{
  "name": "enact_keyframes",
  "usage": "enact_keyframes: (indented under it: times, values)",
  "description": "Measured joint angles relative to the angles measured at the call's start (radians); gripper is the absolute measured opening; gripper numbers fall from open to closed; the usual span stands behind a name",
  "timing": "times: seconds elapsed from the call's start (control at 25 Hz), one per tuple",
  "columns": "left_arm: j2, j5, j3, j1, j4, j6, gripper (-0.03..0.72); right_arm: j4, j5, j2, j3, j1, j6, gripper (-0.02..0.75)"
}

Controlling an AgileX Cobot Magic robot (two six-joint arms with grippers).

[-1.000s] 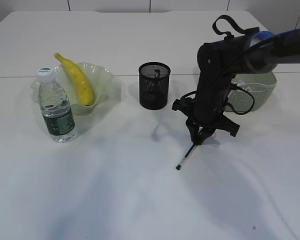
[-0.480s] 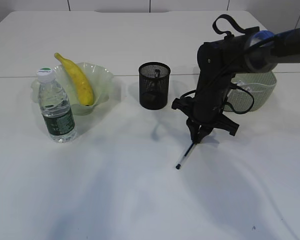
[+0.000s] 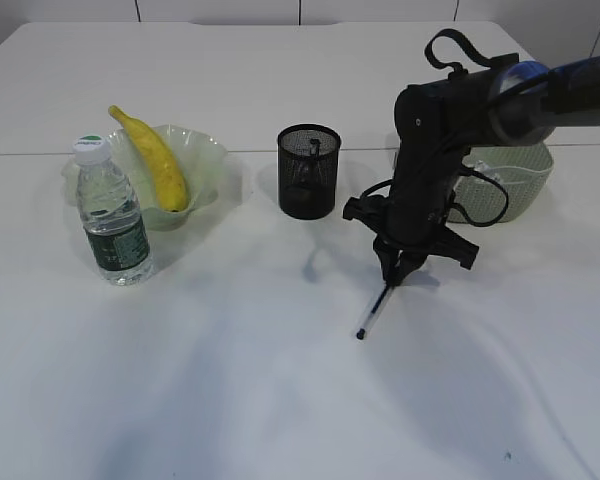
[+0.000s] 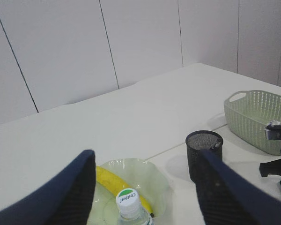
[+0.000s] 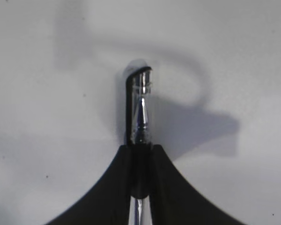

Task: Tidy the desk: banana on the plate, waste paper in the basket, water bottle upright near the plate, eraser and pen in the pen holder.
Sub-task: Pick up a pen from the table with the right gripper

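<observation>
My right gripper (image 3: 398,272) points down at the table, shut on a black pen (image 3: 374,311). In the right wrist view the gripper (image 5: 141,149) pinches the pen (image 5: 139,105) by its barrel, clip end ahead. The pen's free end lies at or just above the tabletop. The banana (image 3: 158,162) lies on the pale green plate (image 3: 212,160), and the water bottle (image 3: 113,215) stands upright in front of it. The black mesh pen holder (image 3: 309,172) is left of my right arm. My left gripper (image 4: 145,159) is open and points level. Eraser and waste paper cannot be made out.
The green basket (image 3: 520,180) stands behind my right arm, at the right. A seam (image 3: 280,152) between two tables runs across behind the pen holder. The left wrist view shows the plate (image 4: 157,176), pen holder (image 4: 203,157) and basket (image 4: 257,117) from above.
My right jaws have closed onto the pen. The gripper has stayed at the same height and the pen's free end has shifted slightly right. The left gripper has stayed still.
</observation>
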Motion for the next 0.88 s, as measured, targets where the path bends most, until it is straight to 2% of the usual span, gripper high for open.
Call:
enact_keyframes:
  times: [0.24, 0.56, 0.88]
  values:
    - [0.000, 0.000, 0.000, 0.000, 0.000, 0.000, 0.475, -0.008, 0.000, 0.002, -0.022, 0.000, -0.078, 0.063]
    - [0.000, 0.000, 0.000, 0.000, -0.001, 0.000, 0.475, -0.042, 0.007, 0.002, -0.145, 0.000, -0.170, 0.063]
    - [0.000, 0.000, 0.000, 0.000, -0.001, 0.000, 0.475, -0.137, 0.037, 0.002, -0.234, 0.000, -0.217, 0.062]
